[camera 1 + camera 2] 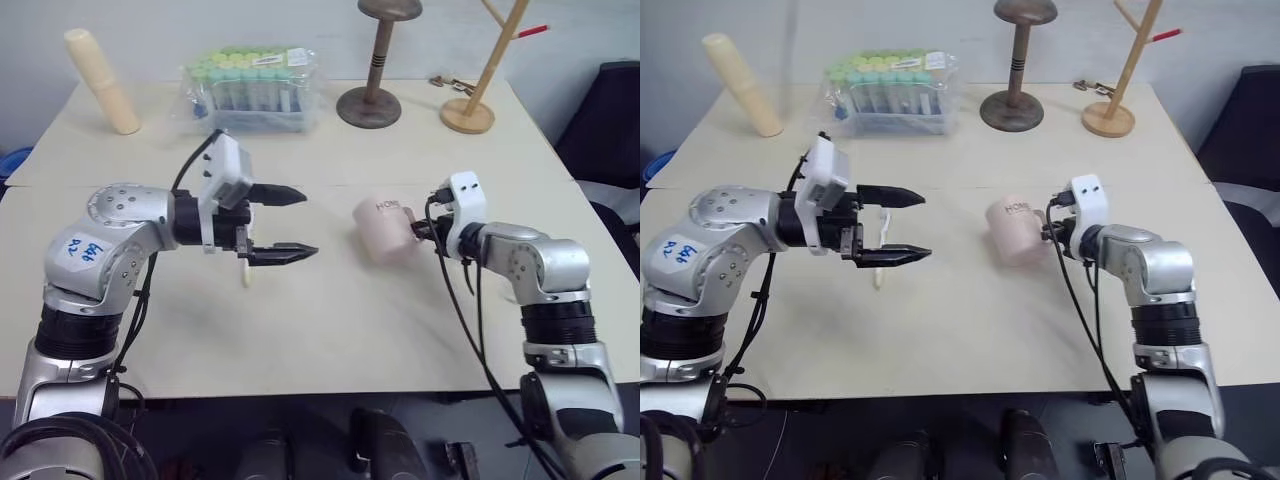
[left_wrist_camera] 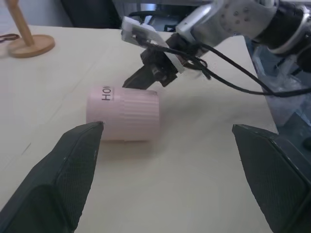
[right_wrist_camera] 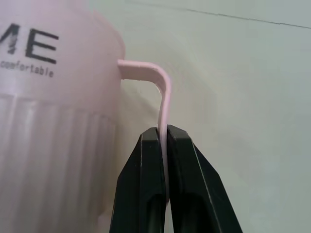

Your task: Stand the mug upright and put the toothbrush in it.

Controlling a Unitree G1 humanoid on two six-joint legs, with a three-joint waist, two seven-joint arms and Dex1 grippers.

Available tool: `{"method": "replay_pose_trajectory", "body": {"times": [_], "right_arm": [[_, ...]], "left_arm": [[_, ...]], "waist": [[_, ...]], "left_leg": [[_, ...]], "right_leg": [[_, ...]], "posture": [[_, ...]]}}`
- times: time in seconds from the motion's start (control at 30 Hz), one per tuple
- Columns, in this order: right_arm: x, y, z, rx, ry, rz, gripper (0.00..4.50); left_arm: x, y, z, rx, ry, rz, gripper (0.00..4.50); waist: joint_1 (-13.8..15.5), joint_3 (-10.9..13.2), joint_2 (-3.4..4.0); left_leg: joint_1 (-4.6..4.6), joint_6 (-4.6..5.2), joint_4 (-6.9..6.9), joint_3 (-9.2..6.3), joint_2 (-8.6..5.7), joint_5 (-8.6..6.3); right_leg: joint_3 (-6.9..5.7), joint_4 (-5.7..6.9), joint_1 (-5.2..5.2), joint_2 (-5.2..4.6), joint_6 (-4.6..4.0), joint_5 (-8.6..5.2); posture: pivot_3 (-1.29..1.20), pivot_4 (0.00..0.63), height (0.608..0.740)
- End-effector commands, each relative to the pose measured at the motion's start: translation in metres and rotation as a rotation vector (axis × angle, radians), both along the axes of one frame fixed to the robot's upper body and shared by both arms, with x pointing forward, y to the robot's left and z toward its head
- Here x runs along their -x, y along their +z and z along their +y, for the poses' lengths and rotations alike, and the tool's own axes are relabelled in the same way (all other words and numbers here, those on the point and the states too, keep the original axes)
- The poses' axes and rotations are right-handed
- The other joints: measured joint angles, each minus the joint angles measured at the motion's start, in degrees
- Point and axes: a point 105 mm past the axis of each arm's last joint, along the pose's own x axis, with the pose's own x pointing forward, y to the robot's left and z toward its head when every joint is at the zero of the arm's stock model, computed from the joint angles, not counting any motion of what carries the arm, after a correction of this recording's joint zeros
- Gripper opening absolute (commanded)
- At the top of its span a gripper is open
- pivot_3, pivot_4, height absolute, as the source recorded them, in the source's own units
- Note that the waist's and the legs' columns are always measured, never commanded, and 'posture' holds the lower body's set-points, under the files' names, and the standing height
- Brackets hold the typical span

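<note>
Mug: the pale pink ribbed mug (image 1: 383,231) lies on its side near the middle of the table (image 1: 300,340), lettered end towards the far side, handle out to the right.
Handle: and there it is in the right wrist view, the thin pink handle (image 3: 164,111) pinched between two black fingers (image 3: 141,189).
Right gripper: the right gripper (image 1: 424,229) is at the mug's right side, jaws closed tight on the handle, almost no gap between them.
Toothbrush: the toothbrush (image 1: 881,262) lies on the table left of the mug, well apart from it, mostly hidden under the left gripper; a pale end pokes out on the near side.
Left gripper: the left gripper (image 1: 290,224) hangs above the table, pointing right towards the mug, jaws spread wide and holding nothing.
Far left: a tall cream cylinder (image 1: 102,81) leans at the far left corner.
Far middle: a clear bag of green-capped tubes (image 1: 252,88), then a dark round-based stand (image 1: 374,66) to its right.
Far right: a light wooden stand (image 1: 480,80) on a round base.
</note>
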Motion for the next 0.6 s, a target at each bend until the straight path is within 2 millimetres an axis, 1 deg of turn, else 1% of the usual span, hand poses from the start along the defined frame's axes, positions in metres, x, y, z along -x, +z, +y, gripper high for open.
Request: {"method": "replay_pose_trajectory", "body": {"times": [0.03, 0.1, 0.17, 0.2, 0.23, 0.3, 0.37, 0.5, 0.6], "right_arm": [[-0.009, 0.033, 0.028, -0.061, -0.039, -0.270, 0.02], [-0.012, 0.032, 0.042, -0.038, -0.056, -0.364, 0.02], [-0.013, 0.028, 0.064, -0.030, -0.046, -0.477, 0.02], [-0.012, 0.025, 0.073, -0.034, -0.039, -0.518, 0.02], [-0.012, 0.023, 0.077, -0.039, -0.036, -0.544, 0.02], [-0.012, 0.004, 0.090, -0.004, -0.016, -0.562, 0.02], [-0.009, -0.013, 0.097, 0.027, 0.007, -0.575, 0.02], [0.005, -0.027, 0.102, 0.036, 0.104, -0.607, 0.02], [0.009, -0.035, 0.094, 0.031, 0.118, -0.590, 0.77]], "left_arm": [[-0.002, 0.017, 0.030, 0.080, 0.145, -0.021, 4.50], [-0.002, 0.017, 0.040, 0.094, 0.194, -0.012, 4.50], [0.000, 0.015, 0.050, 0.083, 0.238, -0.009, 4.50], [0.001, 0.015, 0.053, 0.082, 0.252, -0.006, 4.50], [0.002, 0.015, 0.054, 0.082, 0.259, -0.004, 4.50], [0.003, 0.015, 0.057, 0.077, 0.276, -0.003, 4.50], [0.005, 0.013, 0.058, 0.070, 0.280, 0.008, 4.50], [0.017, 0.011, 0.054, 0.067, 0.232, 0.043, 4.50], [0.023, 0.010, 0.053, 0.059, 0.210, 0.064, 4.50]], "waist": [[-0.47, 0.00, 0.00], [-1.02, 0.00, 0.00], [-1.37, 0.00, 0.00], [-1.41, 0.00, 0.00], [-1.45, 0.00, 0.00], [-1.45, 0.00, 0.00], [-1.53, 0.00, 0.00], [-1.74, 0.00, 0.00], [-1.73, 0.00, 0.00]], "left_leg": [[0.02, -0.04, -0.08, 0.01, 0.01, 0.02], [0.07, -0.08, -0.22, 0.01, -0.01, 0.04], [0.08, -0.09, -0.27, 0.00, -0.04, 0.05], [0.07, -0.09, -0.28, -0.04, -0.08, 0.05], [0.07, -0.09, -0.28, -0.04, -0.09, 0.05], [0.06, -0.09, -0.28, -0.10, -0.13, 0.05], [0.06, -0.09, -0.27, -0.14, -0.13, 0.05], [0.07, -0.09, -0.29, -0.21, -0.09, 0.05], [0.10, -0.09, -0.28, -0.62, -0.06, 0.05]], "right_leg": [[0.00, -0.01, -0.02, 0.01, -0.01, -0.01], [0.01, -0.01, -0.04, -0.02, -0.04, -0.02], [0.00, -0.03, -0.04, -0.04, -0.04, -0.02], [-0.02, -0.04, -0.04, -0.07, -0.04, -0.02], [-0.02, -0.05, -0.03, -0.07, -0.04, -0.02], [-0.03, -0.05, -0.01, -0.10, -0.04, -0.02], [-0.04, -0.05, 0.02, -0.10, -0.04, -0.02], [-0.05, -0.06, 0.02, -0.09, -0.05, -0.03], [-0.02, -0.07, 0.06, -0.08, -0.05, -0.03]], "posture": [[0.00, 0.150, 0.740], [0.00, 0.150, 0.740], [0.00, 0.150, 0.740], [0.00, 0.150, 0.740], [0.00, 0.150, 0.740], [0.00, 0.150, 0.740], [0.00, 0.150, 0.740], [0.00, 0.150, 0.740], [0.00, 0.150, 0.740]]}}
